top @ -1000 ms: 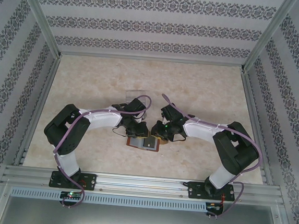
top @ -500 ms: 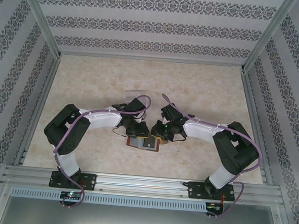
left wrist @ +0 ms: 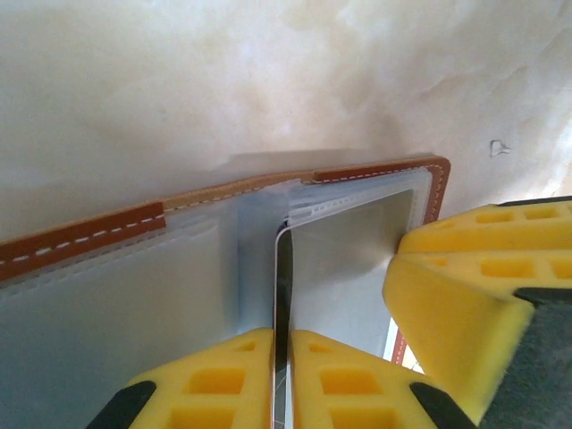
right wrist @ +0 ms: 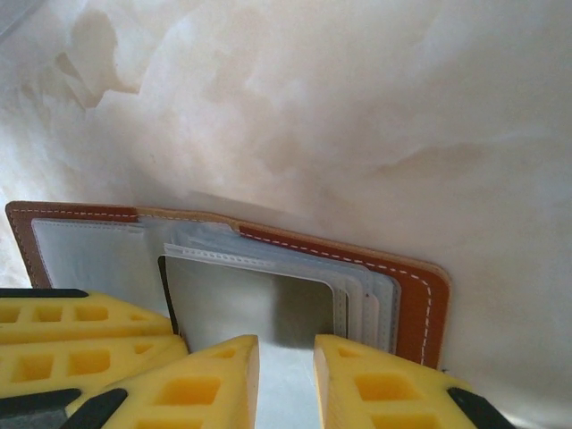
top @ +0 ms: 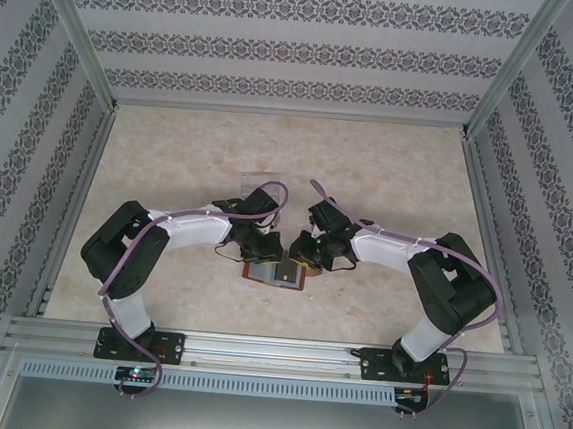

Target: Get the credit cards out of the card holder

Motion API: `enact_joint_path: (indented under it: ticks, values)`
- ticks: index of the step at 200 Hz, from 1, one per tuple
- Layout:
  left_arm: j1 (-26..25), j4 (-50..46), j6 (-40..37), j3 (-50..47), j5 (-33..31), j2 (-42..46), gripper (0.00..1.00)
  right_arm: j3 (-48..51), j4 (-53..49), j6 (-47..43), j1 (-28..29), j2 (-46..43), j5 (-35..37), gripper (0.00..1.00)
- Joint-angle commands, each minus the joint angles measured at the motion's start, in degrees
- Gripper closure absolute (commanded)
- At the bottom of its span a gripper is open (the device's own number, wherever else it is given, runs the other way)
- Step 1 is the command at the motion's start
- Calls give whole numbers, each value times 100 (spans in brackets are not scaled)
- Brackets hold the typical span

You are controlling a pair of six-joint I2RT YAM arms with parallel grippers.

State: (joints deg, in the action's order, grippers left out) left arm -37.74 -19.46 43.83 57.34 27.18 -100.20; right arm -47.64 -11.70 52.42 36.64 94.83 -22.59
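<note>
Left arm (top: 190, 228) and right arm (top: 389, 249) bend inward toward mid-frame. Left gripper (left wrist: 281, 344) pinches a credit card (left wrist: 344, 268); right gripper (right wrist: 286, 344) has its jaws slightly apart.

From above, the card holder (top: 271, 274) lies half hidden under the two arms (top: 195, 225), too small there to show its slots. In the left wrist view its left and near parts run off the picture, and the near end of the credit card (left wrist: 344, 264) disappears behind the left gripper (left wrist: 281, 344); any markings on it are too blurred to read
</note>
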Motion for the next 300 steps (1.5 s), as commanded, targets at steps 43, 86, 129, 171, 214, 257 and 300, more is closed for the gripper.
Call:
enact_joint_path:
  ticks: [43,86,129,171,214,257,300]
  values:
    - [65,-129,-54,78,-124,216,84,-61,-122,21,79,31,22,75]
    - [65,451,222,-96,336,37,83,-70,-130,21,80,27,18,75]
    - [66,319,122,-118,230,-103,83,-83,-152,5,73,29,22,75]
    - [70,197,9,-92,113,-194,83,-88,-158,4,72,21,28,75]
    - [68,35,-62,-68,-37,-180,83,-70,-252,-31,76,-30,116,70]
    - [67,-210,-169,-26,-235,-97,83,-105,-477,-120,78,-44,317,65]
    - [66,-369,-230,-9,-350,-25,80,-149,-672,-201,75,-42,470,62]
